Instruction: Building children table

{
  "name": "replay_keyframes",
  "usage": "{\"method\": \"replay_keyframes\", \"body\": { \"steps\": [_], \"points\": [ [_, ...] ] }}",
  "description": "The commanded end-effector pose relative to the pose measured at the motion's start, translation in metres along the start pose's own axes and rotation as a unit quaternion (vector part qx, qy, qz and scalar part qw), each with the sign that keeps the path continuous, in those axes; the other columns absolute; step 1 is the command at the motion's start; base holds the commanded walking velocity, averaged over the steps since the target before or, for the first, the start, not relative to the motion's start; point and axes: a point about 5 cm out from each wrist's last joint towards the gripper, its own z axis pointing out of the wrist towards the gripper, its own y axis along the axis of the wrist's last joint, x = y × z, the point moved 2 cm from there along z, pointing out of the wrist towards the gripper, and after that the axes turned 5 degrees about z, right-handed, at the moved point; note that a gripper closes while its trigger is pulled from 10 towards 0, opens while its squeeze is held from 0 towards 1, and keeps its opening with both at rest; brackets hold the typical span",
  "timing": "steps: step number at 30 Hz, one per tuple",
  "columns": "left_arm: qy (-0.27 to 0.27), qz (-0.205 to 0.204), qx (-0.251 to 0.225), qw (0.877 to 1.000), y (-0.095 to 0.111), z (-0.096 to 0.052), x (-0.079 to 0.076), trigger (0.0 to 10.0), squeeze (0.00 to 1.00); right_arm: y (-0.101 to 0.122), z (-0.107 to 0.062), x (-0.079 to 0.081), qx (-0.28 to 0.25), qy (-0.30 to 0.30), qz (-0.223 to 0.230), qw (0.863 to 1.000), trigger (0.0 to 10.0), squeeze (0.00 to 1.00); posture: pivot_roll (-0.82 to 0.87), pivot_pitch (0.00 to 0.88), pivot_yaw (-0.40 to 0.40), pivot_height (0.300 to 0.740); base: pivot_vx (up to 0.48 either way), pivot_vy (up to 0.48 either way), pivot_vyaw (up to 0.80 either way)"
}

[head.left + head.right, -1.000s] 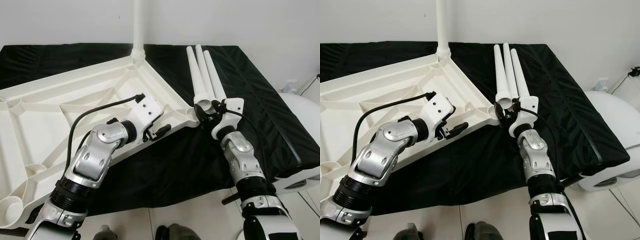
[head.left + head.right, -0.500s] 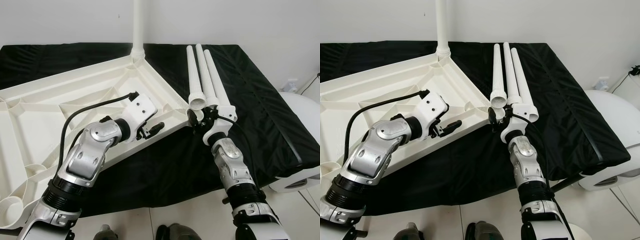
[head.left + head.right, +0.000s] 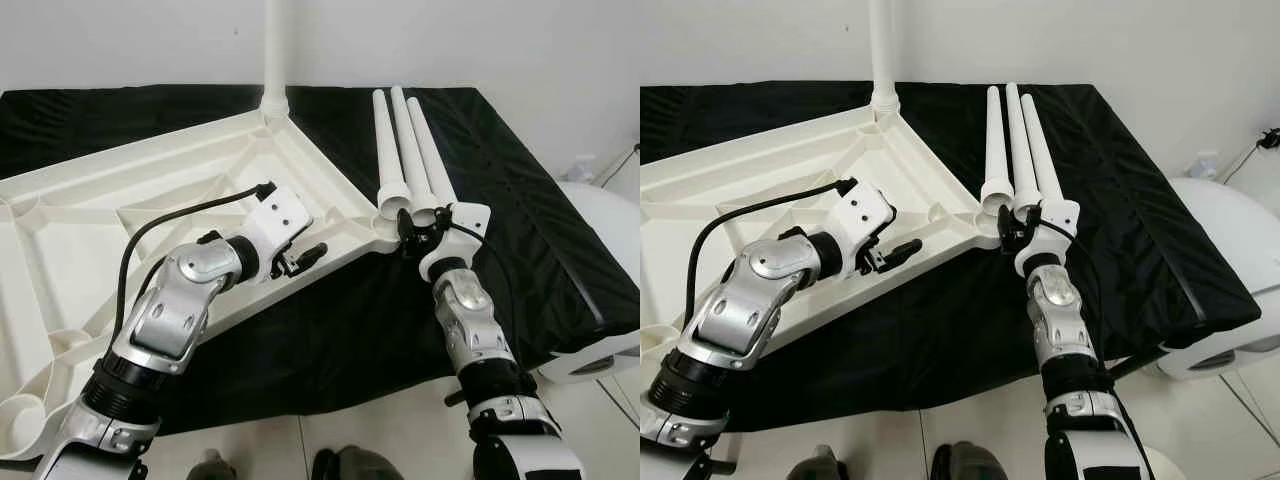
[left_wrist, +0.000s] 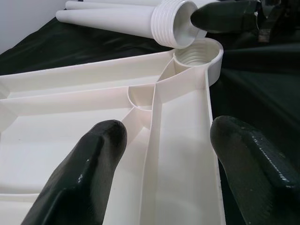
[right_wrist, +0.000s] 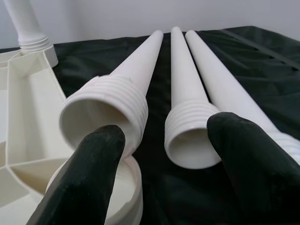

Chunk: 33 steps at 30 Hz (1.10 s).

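1. An upturned white plastic children's table panel (image 3: 120, 215) lies ribbed underside up on a black cloth (image 3: 520, 190) that covers the tabletop, with one white leg (image 3: 273, 50) already standing upright in the panel's far corner socket.
2. Three loose white tapered legs (image 3: 1012, 140) lie side by side on the cloth just to the right of the panel, their threaded ends toward the robot.
3. The right gripper (image 3: 1012, 228) sits at the threaded ends of these legs, beside the panel's near right corner socket (image 4: 199, 51); in the right wrist view its fingers (image 5: 89, 173) are spread apart, with the open mouths of two legs between them and nothing pinched.
4. The left gripper (image 3: 300, 257) hovers over the panel's near edge, short of that same corner socket.
5. In the left wrist view, the left gripper's fingers (image 4: 84, 173) are spread wide on either side of a raised rib (image 4: 154, 140) of the panel, gripping nothing.
6. A white rounded object (image 3: 605, 230) stands on the floor to the right of the tabletop.
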Motion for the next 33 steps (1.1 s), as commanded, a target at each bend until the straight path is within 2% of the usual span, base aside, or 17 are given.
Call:
{"method": "replay_keyframes", "body": {
  "steps": [1, 2, 7, 14, 15, 17, 25, 30, 32, 33],
  "points": [
    [0.015, 0.004, 0.001, 1.000, 0.000, -0.001, 0.001, 10.0, 0.00, -0.002, -0.001, -0.006, 0.002, -0.012, -0.006, 1.000, 10.0, 0.00, 0.01, 0.074, -0.069, 0.740, 0.000, 0.000, 0.00],
    [0.014, 0.005, 0.001, 1.000, 0.001, -0.001, 0.001, 10.0, 0.00, 0.000, 0.006, -0.006, 0.000, -0.015, -0.010, 1.000, 10.0, 0.00, 0.01, 0.075, -0.063, 0.740, 0.000, 0.000, 0.00],
    [0.012, 0.007, 0.002, 1.000, 0.001, 0.000, 0.000, 10.0, 0.00, 0.002, 0.015, -0.003, 0.000, -0.015, -0.011, 1.000, 10.0, 0.00, 0.02, 0.077, -0.065, 0.740, 0.000, 0.000, 0.00],
    [0.011, 0.007, 0.001, 1.000, 0.003, 0.002, -0.003, 10.0, 0.00, -0.002, 0.023, 0.003, 0.013, -0.013, -0.010, 1.000, 10.0, 0.00, 0.01, 0.087, -0.070, 0.740, 0.000, 0.000, 0.00],
    [0.011, 0.005, 0.000, 1.000, 0.003, 0.003, -0.004, 10.0, 0.00, -0.003, 0.025, 0.005, 0.017, -0.012, -0.009, 1.000, 9.6, 0.00, 0.01, 0.092, -0.074, 0.740, 0.000, 0.000, 0.00],
    [0.010, 0.004, 0.000, 1.000, 0.005, 0.009, -0.008, 10.0, 0.00, -0.006, 0.029, 0.005, 0.032, -0.026, -0.003, 0.999, 0.0, 0.00, 0.01, 0.105, -0.087, 0.740, 0.000, 0.000, 0.00],
    [0.007, 0.006, 0.002, 1.000, 0.006, 0.014, -0.014, 10.0, 0.00, -0.003, 0.033, 0.005, 0.028, -0.032, 0.000, 0.999, 0.0, 0.00, 0.01, 0.115, -0.094, 0.740, 0.000, 0.000, 0.00],
    [0.032, -0.001, -0.002, 0.999, 0.005, 0.017, -0.007, 10.0, 0.00, 0.006, 0.032, 0.010, -0.018, -0.005, -0.003, 1.000, 0.0, 0.00, 0.01, 0.112, -0.092, 0.740, 0.000, 0.000, 0.00],
    [0.042, -0.025, -0.005, 0.999, 0.005, 0.018, -0.003, 10.0, 0.00, 0.012, 0.029, 0.017, -0.051, 0.020, 0.004, 0.998, 0.0, 0.00, 0.02, 0.106, -0.081, 0.740, 0.000, 0.000, 0.00],
    [0.042, -0.025, -0.005, 0.999, 0.005, 0.018, -0.003, 10.0, 0.00, 0.012, 0.029, 0.017, -0.051, 0.020, 0.004, 0.998, 0.0, 0.00, 0.02, 0.106, -0.081, 0.740, 0.000, 0.000, 0.00]
  ]
}}
